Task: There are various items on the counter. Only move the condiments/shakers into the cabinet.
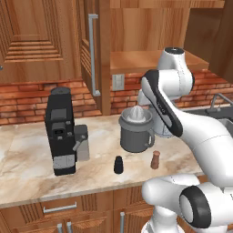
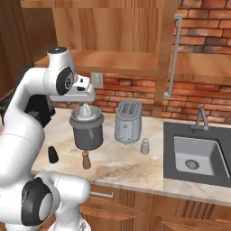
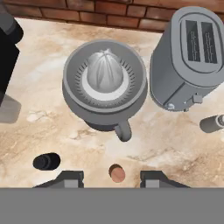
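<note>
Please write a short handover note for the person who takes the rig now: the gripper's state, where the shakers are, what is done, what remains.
Gripper: open, holding nothing, high above the counter, brown shaker between its tips in the hand view.
Black shaker: on the counter, left of the brown one.
Pale grey shaker: on the counter beside the toaster.
Juicer stands behind the brown shaker.
Done: nothing; the cabinet shelf holds no shaker.
Left: all three shakers into the cabinet.
</note>
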Robot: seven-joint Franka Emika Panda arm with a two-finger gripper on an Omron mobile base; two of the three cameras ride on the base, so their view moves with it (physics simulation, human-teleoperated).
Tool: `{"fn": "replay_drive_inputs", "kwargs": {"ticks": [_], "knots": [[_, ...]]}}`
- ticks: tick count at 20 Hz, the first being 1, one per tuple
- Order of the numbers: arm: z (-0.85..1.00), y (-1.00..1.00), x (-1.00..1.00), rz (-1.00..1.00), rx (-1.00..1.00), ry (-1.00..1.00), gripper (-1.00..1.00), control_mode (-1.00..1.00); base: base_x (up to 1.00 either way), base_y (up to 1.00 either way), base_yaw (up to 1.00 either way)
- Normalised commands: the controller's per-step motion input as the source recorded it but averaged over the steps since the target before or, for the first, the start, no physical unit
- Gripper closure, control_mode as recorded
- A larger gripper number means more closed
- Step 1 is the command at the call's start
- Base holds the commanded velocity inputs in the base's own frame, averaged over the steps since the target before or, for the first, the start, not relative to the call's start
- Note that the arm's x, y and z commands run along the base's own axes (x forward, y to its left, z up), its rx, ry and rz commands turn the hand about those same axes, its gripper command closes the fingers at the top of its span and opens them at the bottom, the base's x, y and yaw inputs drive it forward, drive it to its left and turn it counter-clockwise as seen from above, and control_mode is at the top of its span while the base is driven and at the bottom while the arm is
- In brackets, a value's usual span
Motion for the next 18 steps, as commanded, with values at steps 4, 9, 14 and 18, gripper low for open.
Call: {"fn": "replay_drive_inputs", "kwargs": {"ticks": [4, 9, 14, 18], "knots": [[-0.19, -0.17, -0.22, 0.00, 0.02, 0.00, -1.00, -1.00, 0.00, 0.00, 0.00], [-0.30, -0.74, -0.49, 0.00, 0.16, -0.03, -1.00, -1.00, 0.00, 0.00, 0.00], [-0.33, -0.39, -0.11, 0.00, 0.06, 0.00, -1.00, -1.00, 0.00, 0.00, 0.00], [-0.33, 0.02, 0.07, 0.00, -0.01, 0.04, -1.00, -1.00, 0.00, 0.00, 0.00]]}}
